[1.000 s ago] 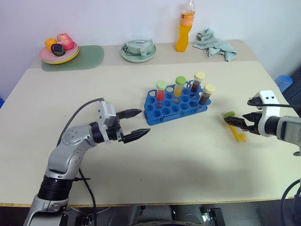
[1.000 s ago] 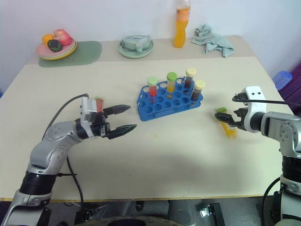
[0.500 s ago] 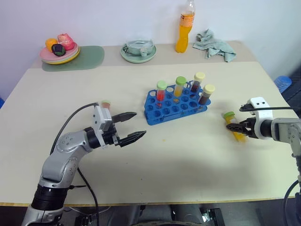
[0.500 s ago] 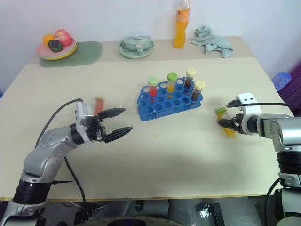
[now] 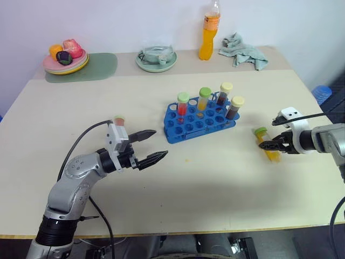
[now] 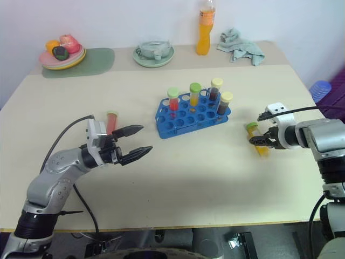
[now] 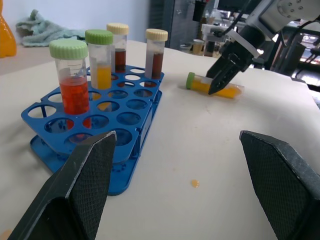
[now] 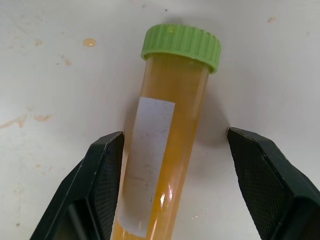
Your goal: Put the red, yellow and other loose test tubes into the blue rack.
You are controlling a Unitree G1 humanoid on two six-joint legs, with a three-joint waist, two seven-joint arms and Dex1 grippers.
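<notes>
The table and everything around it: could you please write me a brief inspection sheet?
Surface: beige table, small orange drip.
Job's things: blue rack holds four capped tubes; yellow tube lies flat; red tube lies near the left arm.
Clutter: orange bottle, cloth, fruit plate, green dish.
Grippers: left claw open, holding nothing; right claw open astride the yellow tube.
Cables: black cable on left arm.
Surroundings: white wall.
</notes>
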